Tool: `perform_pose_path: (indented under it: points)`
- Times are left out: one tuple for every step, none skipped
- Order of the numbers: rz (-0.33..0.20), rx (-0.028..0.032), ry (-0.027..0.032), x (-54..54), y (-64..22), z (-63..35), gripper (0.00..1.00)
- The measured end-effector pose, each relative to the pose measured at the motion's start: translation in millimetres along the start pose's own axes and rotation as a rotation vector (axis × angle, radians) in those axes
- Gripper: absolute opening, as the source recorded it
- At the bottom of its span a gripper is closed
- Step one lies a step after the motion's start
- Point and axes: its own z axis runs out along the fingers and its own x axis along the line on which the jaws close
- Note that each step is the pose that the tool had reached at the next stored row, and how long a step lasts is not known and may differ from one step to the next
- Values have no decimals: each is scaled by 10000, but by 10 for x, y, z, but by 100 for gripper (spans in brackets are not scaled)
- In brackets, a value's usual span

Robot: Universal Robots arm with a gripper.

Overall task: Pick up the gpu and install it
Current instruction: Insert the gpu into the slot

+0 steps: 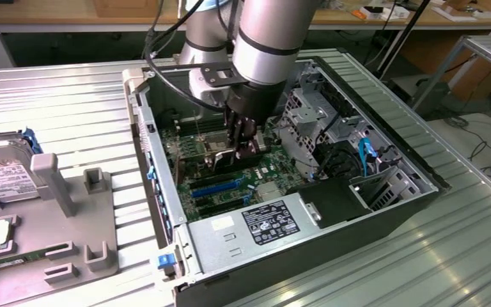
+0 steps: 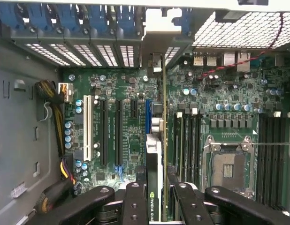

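The gpu (image 2: 155,154) stands on edge between my fingers (image 2: 135,201), with its labelled black face just visible. It runs along a blue expansion slot (image 2: 148,117) on the green motherboard (image 2: 121,84). Its silver bracket (image 2: 156,35) reaches the case's rear slot openings. I cannot tell whether the card's edge sits in the slot. In the exterior view my gripper (image 1: 241,146) reaches straight down into the open computer case (image 1: 399,185) and is shut on the gpu (image 1: 247,160) low over the motherboard (image 1: 220,188).
The empty processor socket (image 2: 229,164) and memory slots (image 2: 185,140) lie beside the card. A power supply (image 1: 254,224) and drive cages (image 1: 314,121) crowd the case. On the exterior view's left, a grey fixture tray (image 1: 66,211) holds a hard drive (image 1: 2,176).
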Motion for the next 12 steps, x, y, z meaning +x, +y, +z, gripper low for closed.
perform_pose_path:
  points:
    - [0,26,1,0,35,18,27]
    - [-1,49,2,1,60,35,27]
    - [-2,75,-2,1,78,59,27]
    - [-2,79,0,2,84,69,27]
    - [-2,77,4,2,85,68,27]
    - [-3,77,8,2,85,70,27]
    - [-3,78,10,2,84,72,27]
    - [-2,80,7,2,84,84,27]
    - [-2,79,11,3,84,97,27]
    - [0,79,10,4,84,115,27]
    - [4,79,10,4,86,132,27]
    - [10,80,12,5,88,143,27]
